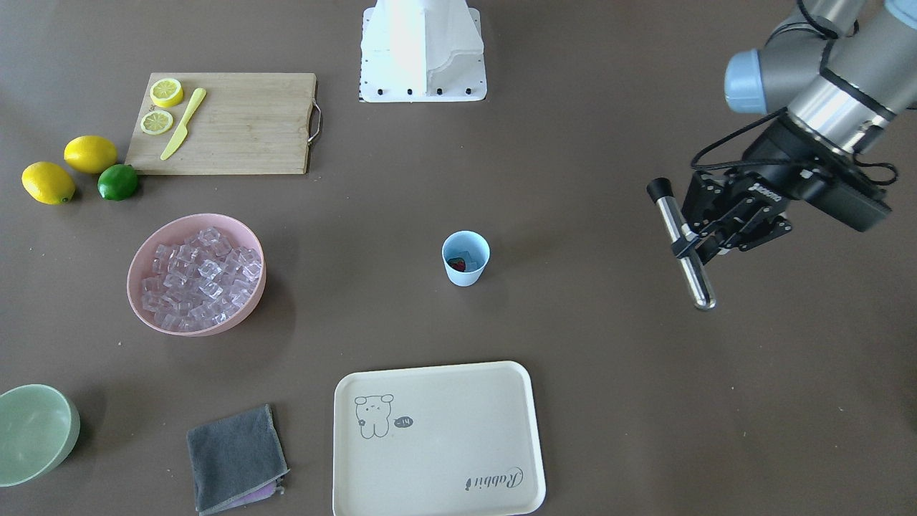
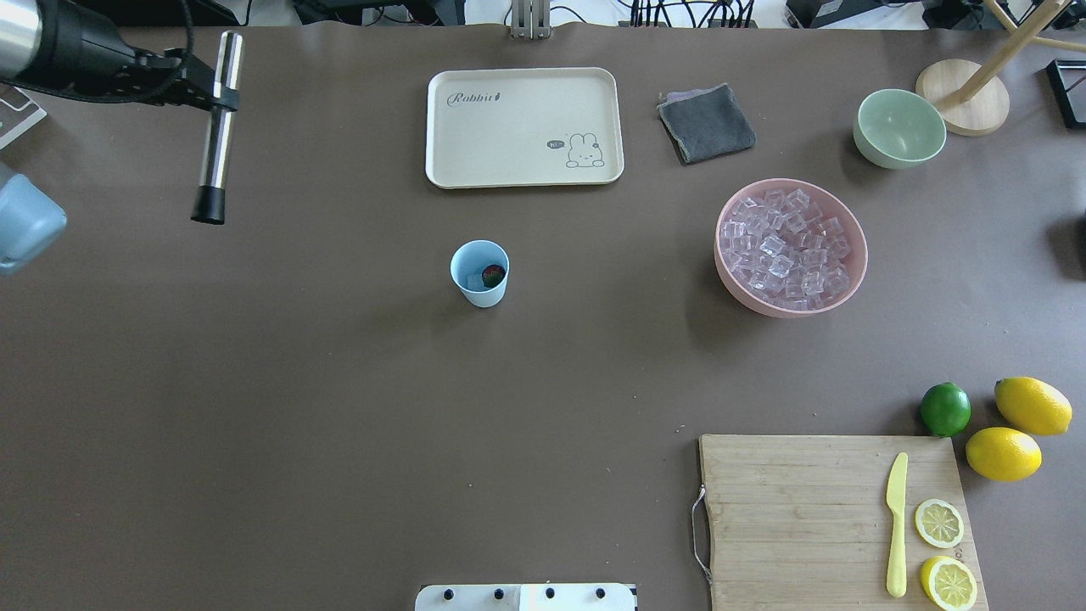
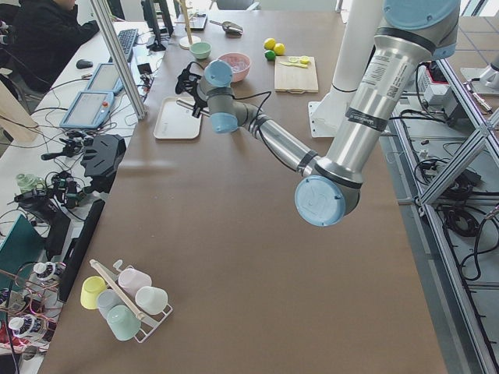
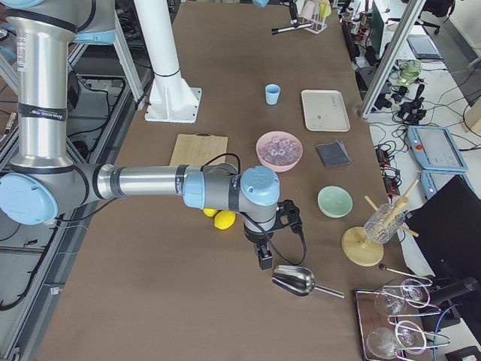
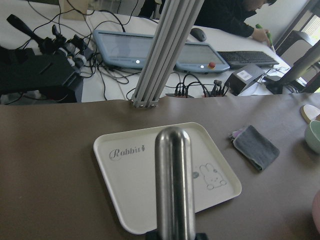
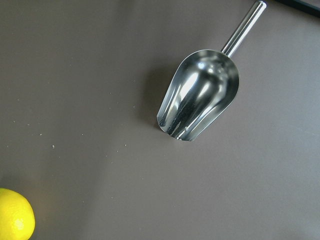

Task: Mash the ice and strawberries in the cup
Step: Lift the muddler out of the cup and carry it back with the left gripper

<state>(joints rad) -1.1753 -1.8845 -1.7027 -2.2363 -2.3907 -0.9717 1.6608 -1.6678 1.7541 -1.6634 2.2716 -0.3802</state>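
The light-blue cup (image 1: 466, 276) stands upright mid-table, also in the overhead view (image 2: 480, 293). Inside it lie a small red strawberry (image 1: 457, 264) and a clear ice cube (image 2: 473, 281). My left gripper (image 1: 689, 244) is shut on a steel muddler (image 1: 684, 240) with a black end. It holds the muddler in the air, well off to the side of the cup, also in the overhead view (image 2: 216, 127) and the left wrist view (image 5: 173, 185). My right gripper (image 4: 264, 256) hovers over a metal scoop (image 6: 200, 95); I cannot tell whether it is open or shut.
A pink bowl (image 1: 133, 283) holds several ice cubes. A cream tray (image 1: 444, 444), a grey cloth (image 1: 235, 459) and a pale green bowl (image 1: 36, 433) stand on the operators' side. A cutting board (image 1: 236, 125) carries lemon halves and a yellow knife, with two lemons and a lime (image 1: 117, 182) beside it.
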